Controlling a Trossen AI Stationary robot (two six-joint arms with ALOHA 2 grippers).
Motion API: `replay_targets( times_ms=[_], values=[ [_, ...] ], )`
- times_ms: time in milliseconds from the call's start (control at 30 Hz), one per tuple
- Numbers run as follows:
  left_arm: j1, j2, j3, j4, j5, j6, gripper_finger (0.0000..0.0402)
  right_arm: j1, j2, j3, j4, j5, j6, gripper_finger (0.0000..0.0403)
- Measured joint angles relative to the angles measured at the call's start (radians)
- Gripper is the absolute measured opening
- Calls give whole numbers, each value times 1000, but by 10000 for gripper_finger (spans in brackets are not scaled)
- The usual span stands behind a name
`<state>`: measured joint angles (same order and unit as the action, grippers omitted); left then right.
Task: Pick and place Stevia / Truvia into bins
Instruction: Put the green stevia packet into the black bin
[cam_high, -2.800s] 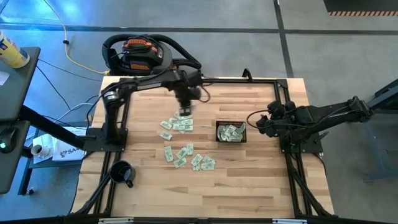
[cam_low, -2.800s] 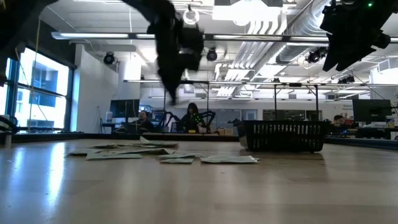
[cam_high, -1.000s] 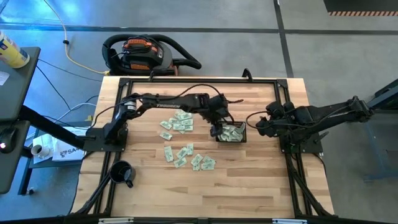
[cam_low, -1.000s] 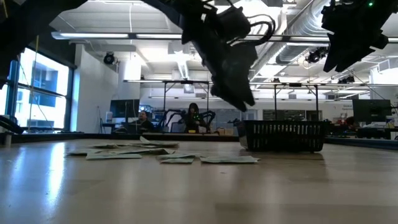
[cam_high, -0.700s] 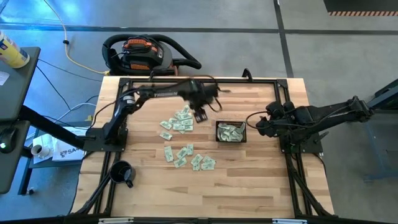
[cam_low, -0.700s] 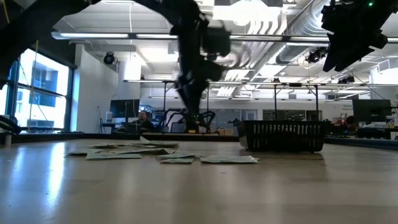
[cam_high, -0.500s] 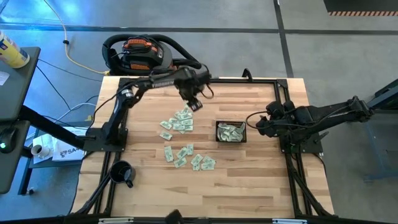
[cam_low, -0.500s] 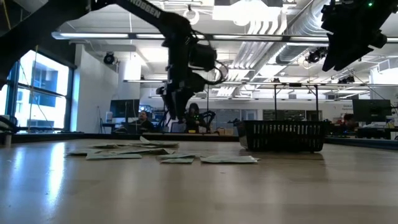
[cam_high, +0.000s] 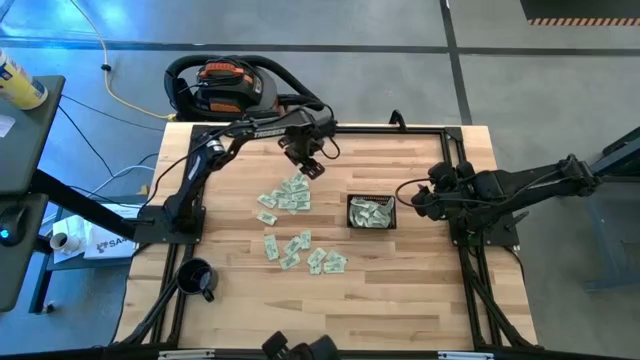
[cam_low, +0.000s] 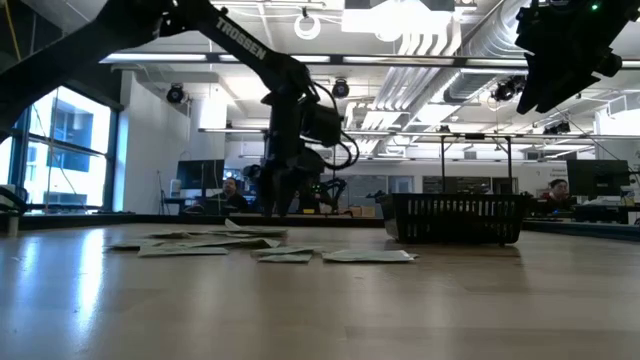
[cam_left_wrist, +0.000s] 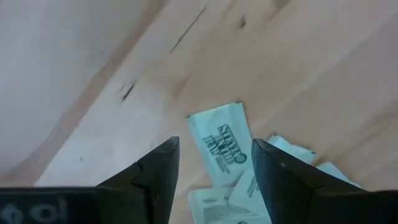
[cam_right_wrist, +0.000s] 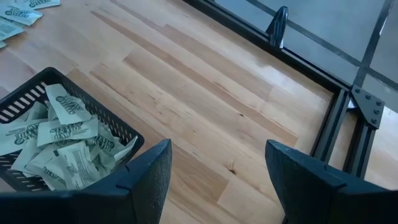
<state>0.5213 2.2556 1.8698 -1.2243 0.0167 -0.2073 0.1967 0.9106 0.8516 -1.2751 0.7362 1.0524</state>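
Note:
Pale green and white sachets lie flat on the wooden table in a far cluster (cam_high: 285, 196) and a nearer cluster (cam_high: 302, 256). More fill the black basket (cam_high: 371, 213), also seen in the right wrist view (cam_right_wrist: 56, 140). My left gripper (cam_high: 309, 163) hangs open, pointing down, just above the far edge of the far cluster. One sachet (cam_left_wrist: 220, 149) lies below the gap between its fingers (cam_left_wrist: 214, 171). My right gripper (cam_right_wrist: 217, 180) waits open in the air to the right of the basket.
A black mug (cam_high: 196, 279) stands at the table's near left corner. Black frame rails (cam_high: 455, 160) run along the table's edges. A vacuum cleaner (cam_high: 228, 85) sits on the floor beyond the far edge. People sit in the room behind (cam_low: 232, 190).
My left gripper has swung from above the basket toward the table's far left, over the far cluster of sachets. It has tipped from a slant to pointing straight down and has sunk closer to the table. The sachets have stayed where they were.

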Motion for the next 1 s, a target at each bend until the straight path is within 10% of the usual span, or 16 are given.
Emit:
replay_targets(
  times_ms=[433, 833, 1000],
  values=[
    [9, 75, 6, -27, 56, 54, 226, 0, 0, 0, 0, -3, 5, 249],
    [1, 80, 20, -5, 37, 105, 26, 0, 0, 0, -1, -5, 5, 249],
    [-49, 79, 147, -5, 57, 104, 34, 0, 0, 0, -2, -9, 10, 249]
  ],
)
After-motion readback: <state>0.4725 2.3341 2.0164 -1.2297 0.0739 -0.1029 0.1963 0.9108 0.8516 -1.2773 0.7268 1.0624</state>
